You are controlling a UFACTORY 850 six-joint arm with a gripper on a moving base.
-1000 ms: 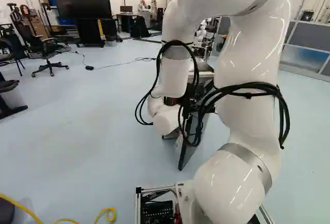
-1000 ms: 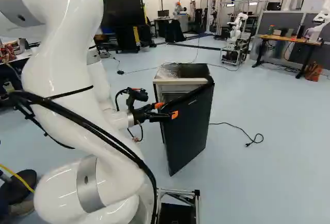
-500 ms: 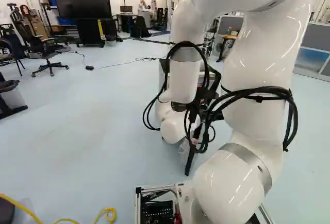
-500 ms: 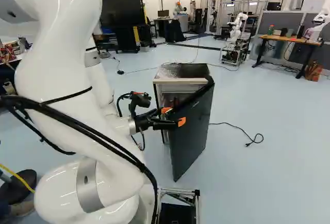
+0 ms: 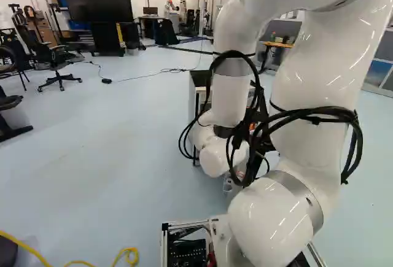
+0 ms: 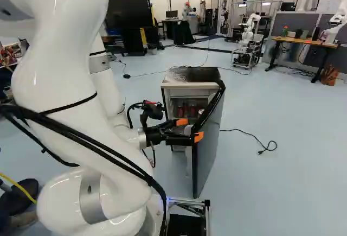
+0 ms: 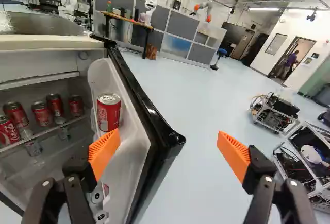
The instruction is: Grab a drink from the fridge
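We see one white arm (image 5: pixel 313 83), rising from its lowest joint (image 5: pixel 276 224) right of the middle in the left base view, bent over at the top, forearm (image 5: pixel 230 95) dropping steeply to a low wrist (image 5: pixel 224 155). Black cables (image 6: pixel 76 135) run slack along it. In the right base view we get the gripper (image 6: pixel 190 129) reaching out to the right, roughly level. In the wrist view we mark its two fingers spread wide, orange pads (image 7: pixel 104 152) apart, angled inward toward the tips.

Base views behind arm (image 6: pixel 59 57), facing ahead and down, sharing fridge (image 6: pixel 190 75), wrist view close, facing its door (image 7: pixel 133 144)
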